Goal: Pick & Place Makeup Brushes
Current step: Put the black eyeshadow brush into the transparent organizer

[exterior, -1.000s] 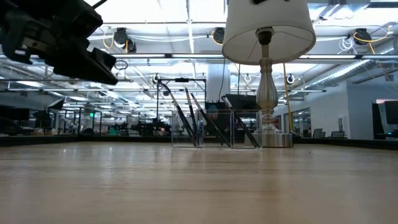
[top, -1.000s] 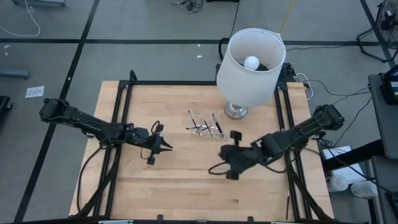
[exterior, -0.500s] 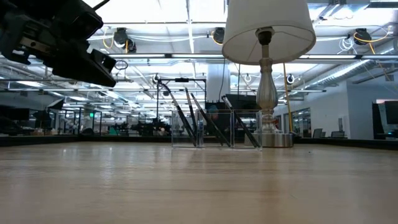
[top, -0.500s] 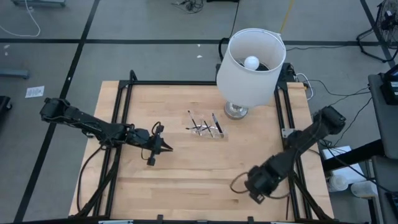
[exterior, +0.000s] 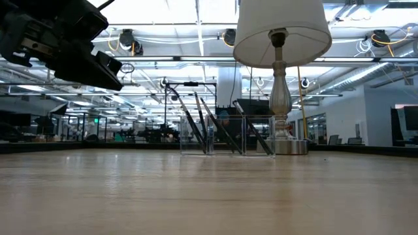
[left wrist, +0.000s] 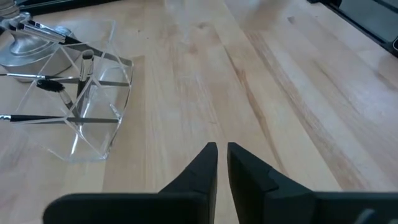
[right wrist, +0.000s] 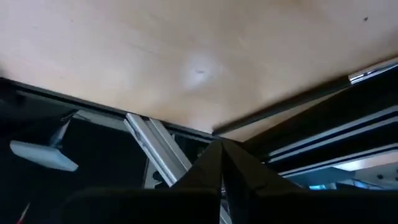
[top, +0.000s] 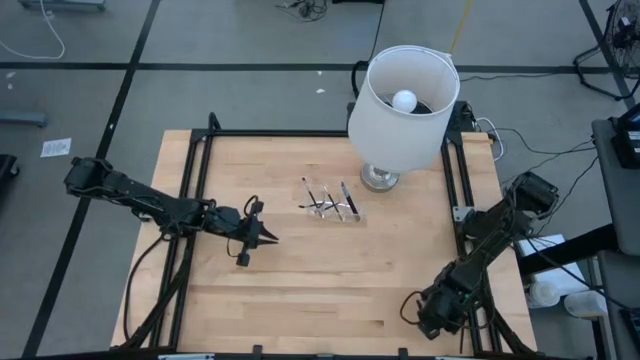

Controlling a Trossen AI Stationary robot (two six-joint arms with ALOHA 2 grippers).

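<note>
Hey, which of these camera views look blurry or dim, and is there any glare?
High view: evenly lit, sharp; the unlit bulb sits inside the white lamp shade. Low view: near wooden table soft, bright ceiling lights behind. Left wrist view: clear acrylic brush holder crisp, slight reflections. Right wrist view: dim, table edge smeared, looking motion-blurred.

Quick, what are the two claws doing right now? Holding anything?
Left gripper: nearly closed, a thin gap between its fingers, holding nothing, above bare table.
Right gripper: shut, empty, over the table's near right edge.
</note>
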